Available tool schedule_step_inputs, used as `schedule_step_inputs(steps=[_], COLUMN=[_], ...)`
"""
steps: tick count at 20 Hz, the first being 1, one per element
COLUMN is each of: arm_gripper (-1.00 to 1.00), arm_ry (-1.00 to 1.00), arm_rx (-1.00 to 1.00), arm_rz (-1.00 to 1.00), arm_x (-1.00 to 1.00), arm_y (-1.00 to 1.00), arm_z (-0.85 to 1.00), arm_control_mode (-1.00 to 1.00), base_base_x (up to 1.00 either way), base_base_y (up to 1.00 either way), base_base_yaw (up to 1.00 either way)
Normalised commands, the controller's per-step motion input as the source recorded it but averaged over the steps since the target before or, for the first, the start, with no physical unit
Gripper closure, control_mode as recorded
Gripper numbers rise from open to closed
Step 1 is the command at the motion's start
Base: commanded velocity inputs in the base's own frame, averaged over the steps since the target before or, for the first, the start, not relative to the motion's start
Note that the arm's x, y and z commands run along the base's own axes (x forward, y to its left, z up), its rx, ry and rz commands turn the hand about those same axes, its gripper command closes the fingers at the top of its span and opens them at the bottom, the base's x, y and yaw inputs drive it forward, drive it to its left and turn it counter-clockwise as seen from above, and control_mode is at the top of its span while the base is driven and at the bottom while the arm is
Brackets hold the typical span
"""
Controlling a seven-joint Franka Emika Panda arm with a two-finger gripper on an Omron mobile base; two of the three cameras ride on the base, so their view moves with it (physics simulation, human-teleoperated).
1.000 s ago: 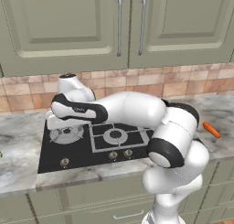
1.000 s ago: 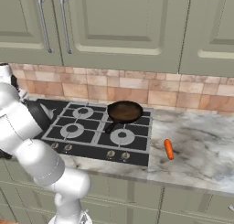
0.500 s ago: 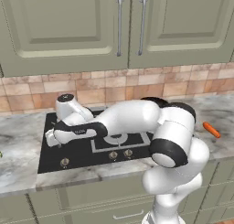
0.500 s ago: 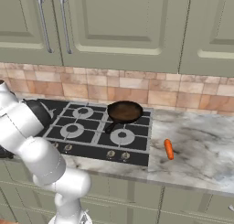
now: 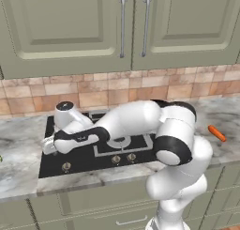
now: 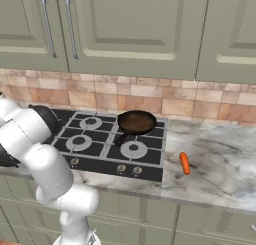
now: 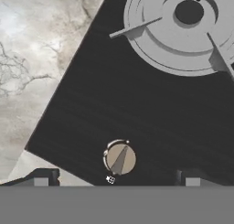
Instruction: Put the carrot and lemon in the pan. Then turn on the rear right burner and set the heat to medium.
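Hovering open over a knob [image 7: 120, 158] at the stove's front-left corner, the pincer [image 7: 114, 181] holds nothing; the carrot [image 6: 184, 162] lies on the desk, the pan [image 6: 136, 122] empty.

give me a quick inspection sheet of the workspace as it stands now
surface: grey marbled counter with a black cooktop set into it.
job's things: carrot lies on the counter right of the cooktop; pan sits on the rear right burner and looks empty. lemon: nothing seen.
clutter: nothing seen.
tool: tool hangs low over the cooktop's front left corner, above a round knob; its tips stand wide apart, holding nothing.
cables: nothing seen.
surroundings: green cabinet doors above a tan tile backsplash; drawers under the counter.
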Motion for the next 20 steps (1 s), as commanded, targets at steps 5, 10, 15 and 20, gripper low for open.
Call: schedule_step_inputs(steps=[5,10,15,20], arm_gripper=[-1.00,-1.00,-1.00,-1.00], arm_ry=[0.01,0.02,0.00,0.00], arm_rx=[0.00,0.00,0.00,0.00], arm_rz=[0.01,0.00,0.00,-0.02], arm_x=[0.13,0.26,0.04,0.03], arm_y=[0.47,0.55,0.42,0.38], arm_z=[0.00,0.00,0.00,0.00], arm_control_mode=[-1.00,-1.00,-1.00,-1.00], base_base_x=[0.00,0.00,0.00,0.00], base_base_y=[0.00,0.00,0.00,0.00], base_base_yaw=[0.00,0.00,0.00,0.00])
